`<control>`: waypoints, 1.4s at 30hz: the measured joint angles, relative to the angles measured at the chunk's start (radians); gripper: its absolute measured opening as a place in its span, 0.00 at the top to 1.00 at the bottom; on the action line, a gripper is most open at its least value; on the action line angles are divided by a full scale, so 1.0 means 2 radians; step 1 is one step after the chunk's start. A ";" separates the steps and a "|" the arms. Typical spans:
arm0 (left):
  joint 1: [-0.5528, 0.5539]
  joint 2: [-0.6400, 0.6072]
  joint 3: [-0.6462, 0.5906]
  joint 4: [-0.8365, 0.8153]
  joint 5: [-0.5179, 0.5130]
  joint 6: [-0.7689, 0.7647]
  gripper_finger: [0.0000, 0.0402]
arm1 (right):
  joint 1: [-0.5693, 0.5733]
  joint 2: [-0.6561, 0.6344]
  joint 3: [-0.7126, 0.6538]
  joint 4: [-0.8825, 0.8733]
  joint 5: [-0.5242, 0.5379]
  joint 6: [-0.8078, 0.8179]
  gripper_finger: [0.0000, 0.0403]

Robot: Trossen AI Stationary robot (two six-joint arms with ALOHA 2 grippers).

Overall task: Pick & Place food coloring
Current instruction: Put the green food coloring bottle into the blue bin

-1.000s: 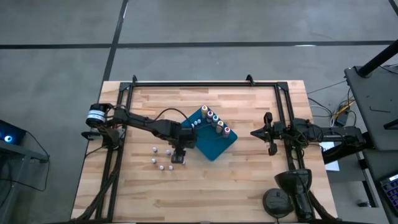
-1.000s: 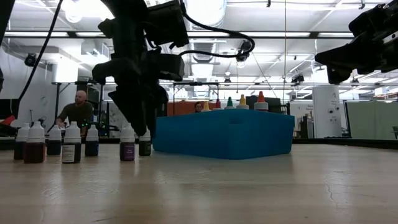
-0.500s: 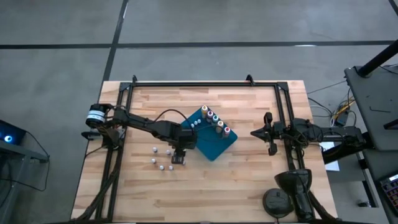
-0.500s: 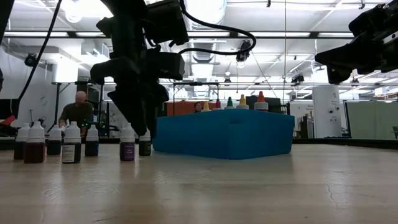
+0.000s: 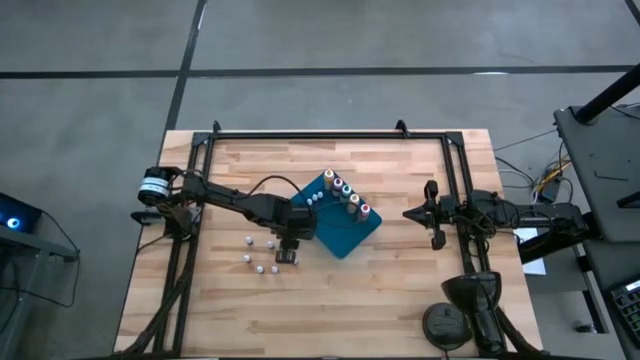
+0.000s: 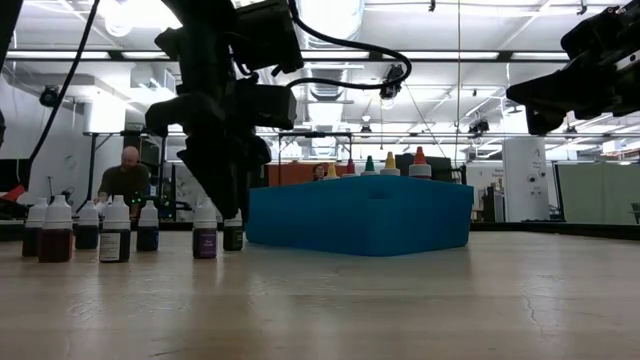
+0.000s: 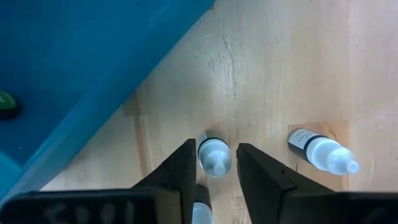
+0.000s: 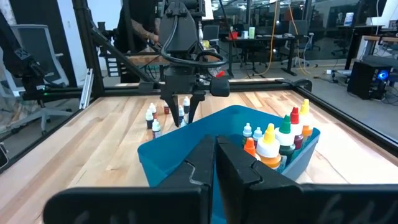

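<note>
**Left gripper positioned over a white-topped bottle beside the tray**

The left gripper (image 5: 286, 252) points down at the table (image 5: 400, 300) near its centre, just off the tray's (image 5: 340, 235) left-hand side. In the left wrist view, its jaws straddle one white-topped bottle (image 7: 214, 157). The gap between the jaws is narrow, only slightly wider than the bottle. Whether the fingers (image 7: 180, 174) touch the bottle cannot be told. The bottle stands on the wood, close to the blue tray wall. A second white-topped bottle (image 7: 322, 151) stands nearby on the table, outside the jaws.

The food coloring is split into two groups:

- Loose white-topped bottles (image 5: 257, 257) stand on the table to the left of the tray, around the left gripper. The low view shows them upright in a row (image 6: 115, 228), with dark contents.
- Bottles with coloured tops (image 5: 350, 198) stand in a line along the tray's far side, inside the tray. A few small white-topped ones (image 5: 314, 198) stand beside them, toward the tray's corner. In the right wrist view, their yellow, green, red and orange tips (image 8: 283, 134) rise above the tray rim.

The right gripper (image 5: 409, 213) waits above the table near its right edge, well apart from the tray. Its jaws are closed together and carry nothing.
</note>
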State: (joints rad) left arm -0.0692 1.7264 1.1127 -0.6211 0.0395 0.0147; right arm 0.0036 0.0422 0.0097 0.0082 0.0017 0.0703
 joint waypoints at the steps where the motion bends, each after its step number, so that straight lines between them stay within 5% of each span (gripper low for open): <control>1: 0.000 0.000 0.001 -0.001 0.000 0.000 0.80 | 0.000 0.000 0.000 0.000 0.000 0.000 0.98; 10: 0.000 0.000 0.014 -0.016 0.000 0.005 0.91 | 0.000 0.000 0.000 0.000 0.000 -0.001 0.98; 19: 0.001 0.000 0.026 -0.040 0.000 0.015 0.92 | 0.000 0.000 0.000 0.000 0.000 -0.001 0.98; 42: 0.068 -0.001 0.189 -0.183 0.000 0.020 0.92 | 0.000 0.000 0.000 0.000 0.000 -0.001 0.98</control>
State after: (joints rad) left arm 0.0664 1.7252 1.4902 -0.9880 0.0399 0.0544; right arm 0.0036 0.0421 0.0097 0.0084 0.0013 0.0687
